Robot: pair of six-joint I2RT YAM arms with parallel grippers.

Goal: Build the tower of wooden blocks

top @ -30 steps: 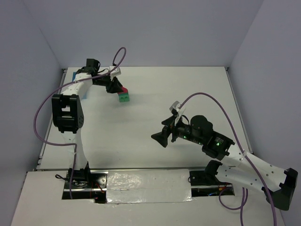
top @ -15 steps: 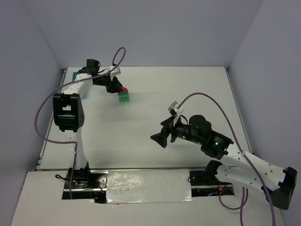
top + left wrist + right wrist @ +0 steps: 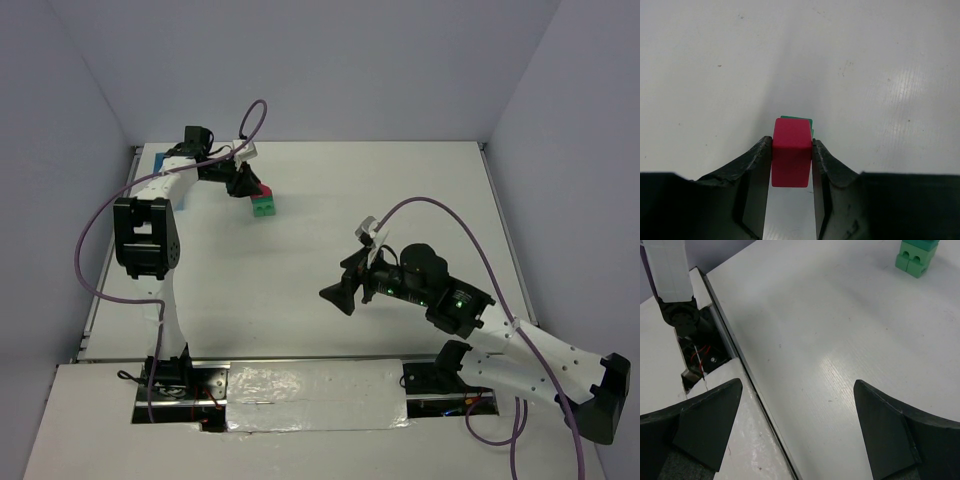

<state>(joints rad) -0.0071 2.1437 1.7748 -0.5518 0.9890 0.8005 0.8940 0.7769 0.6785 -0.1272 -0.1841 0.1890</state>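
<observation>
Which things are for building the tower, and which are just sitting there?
For the tower:
red block, gripped by the left end effector
green blocks

Just lying about:
light blue box, far left by the wall
right end effector, open and empty

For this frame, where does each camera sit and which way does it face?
Top external: above and behind, looking down at the table; both arms show, left gripper at the green blocks, right gripper mid-table.
Left wrist: looks down past its own fingers, shut on the red roof piece.
Right wrist: looks across the table between open fingers toward the left arm's base.
Shared: all three show the green blocks.
</observation>
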